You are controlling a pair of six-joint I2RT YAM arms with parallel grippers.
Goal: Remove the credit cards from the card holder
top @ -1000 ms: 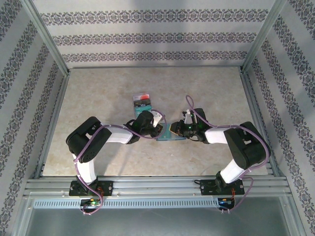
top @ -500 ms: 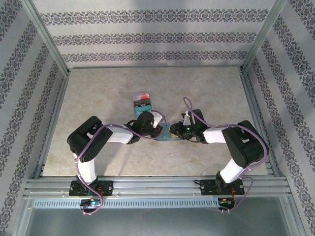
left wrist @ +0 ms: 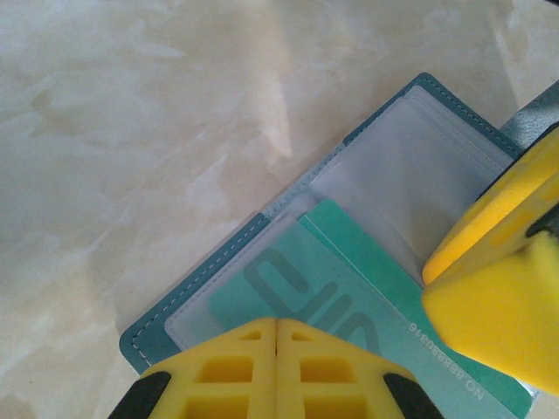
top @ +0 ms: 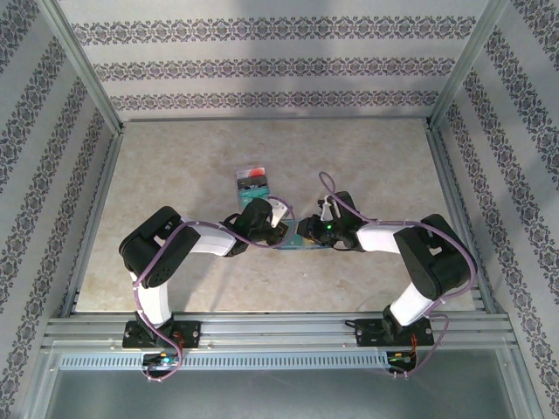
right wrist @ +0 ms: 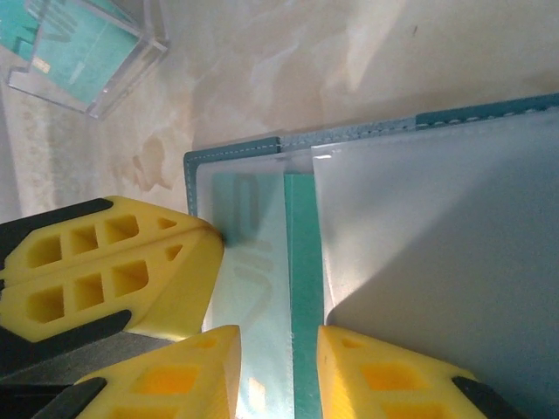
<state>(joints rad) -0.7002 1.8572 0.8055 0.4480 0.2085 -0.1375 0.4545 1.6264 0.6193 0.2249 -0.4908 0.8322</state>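
Card holder (left wrist: 153, 327) stitched, translucent sleeves (left wrist: 410, 166); flat teal card (left wrist: 349, 253)

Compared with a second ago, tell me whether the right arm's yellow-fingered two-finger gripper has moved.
Yes. The right gripper has slid left in the top view, nearer the clear plastic card box, which stayed put.

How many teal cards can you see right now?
2: one teal card partly slid out of the card holder's clear sleeve; a second teal card inside the clear box beyond it. Others may be hidden.
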